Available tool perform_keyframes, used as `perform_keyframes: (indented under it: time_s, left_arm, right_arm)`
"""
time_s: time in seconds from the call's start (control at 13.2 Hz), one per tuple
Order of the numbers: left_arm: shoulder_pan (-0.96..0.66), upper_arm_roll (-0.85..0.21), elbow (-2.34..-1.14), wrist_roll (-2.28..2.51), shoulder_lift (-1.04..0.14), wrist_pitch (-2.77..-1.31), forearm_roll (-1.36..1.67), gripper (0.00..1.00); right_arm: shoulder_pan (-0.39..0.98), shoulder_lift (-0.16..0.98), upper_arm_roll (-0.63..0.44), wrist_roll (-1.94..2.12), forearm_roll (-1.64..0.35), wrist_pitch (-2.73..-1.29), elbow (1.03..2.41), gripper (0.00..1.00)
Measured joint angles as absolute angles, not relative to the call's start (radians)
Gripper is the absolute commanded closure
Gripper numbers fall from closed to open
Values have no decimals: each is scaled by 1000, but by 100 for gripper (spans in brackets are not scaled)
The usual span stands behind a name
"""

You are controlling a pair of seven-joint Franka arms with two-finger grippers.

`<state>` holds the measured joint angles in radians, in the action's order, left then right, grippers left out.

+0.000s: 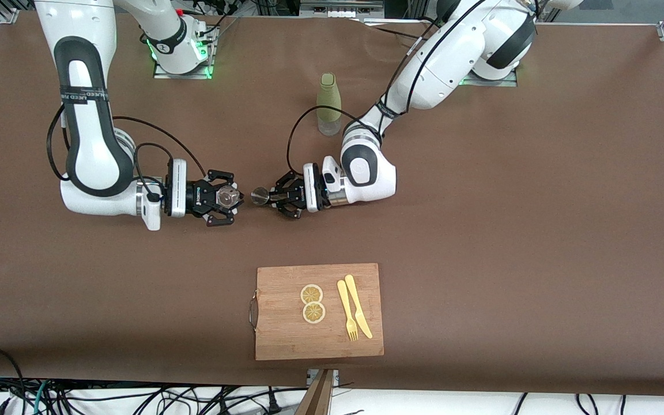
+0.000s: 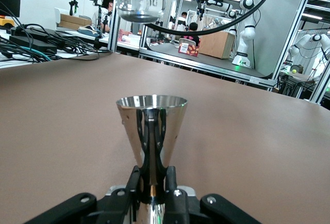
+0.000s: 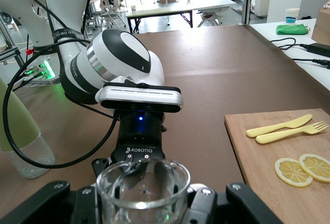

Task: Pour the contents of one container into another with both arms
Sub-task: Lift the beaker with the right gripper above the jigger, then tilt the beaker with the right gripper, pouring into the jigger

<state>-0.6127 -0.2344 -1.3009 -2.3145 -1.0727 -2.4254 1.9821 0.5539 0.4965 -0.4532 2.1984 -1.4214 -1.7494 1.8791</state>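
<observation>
- Right gripper [image 1: 229,197], above the table [image 1: 482,230] toward the right arm's end, pinches a small clear glass cup [image 1: 227,196] (smooth, breakable; hold its wall).
- Left gripper [image 1: 271,197], just beside it, pinches a steel jigger [image 1: 260,195] at its waist: light, rigid, slippery.

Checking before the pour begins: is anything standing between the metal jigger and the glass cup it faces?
Nothing visible does. The left gripper holds the metal jigger and the right gripper holds the glass cup; only bare brown table shows in the gap between them.
</observation>
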Motion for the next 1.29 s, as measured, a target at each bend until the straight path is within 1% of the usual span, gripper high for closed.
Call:
perform_keyframes:
  time_s: [0.53,0.83,1.29]
  left_arm:
    - [-613,-234,-1301,-2313,-1073,-2427,1982,100]
    - [-613,-233,-1301,-2312,-1073,-2429,1982,100]
    - [-613,-231,-1301,-2309,-1073,-2429,1982,100]
  right_arm:
    - [599,486,-473,2198,-1420,-1773,1896,91]
    - [640,485,-505,2198,-1420,-1794,1897,91]
    - [676,485,-509,2198,-1420,-1829,1900,91]
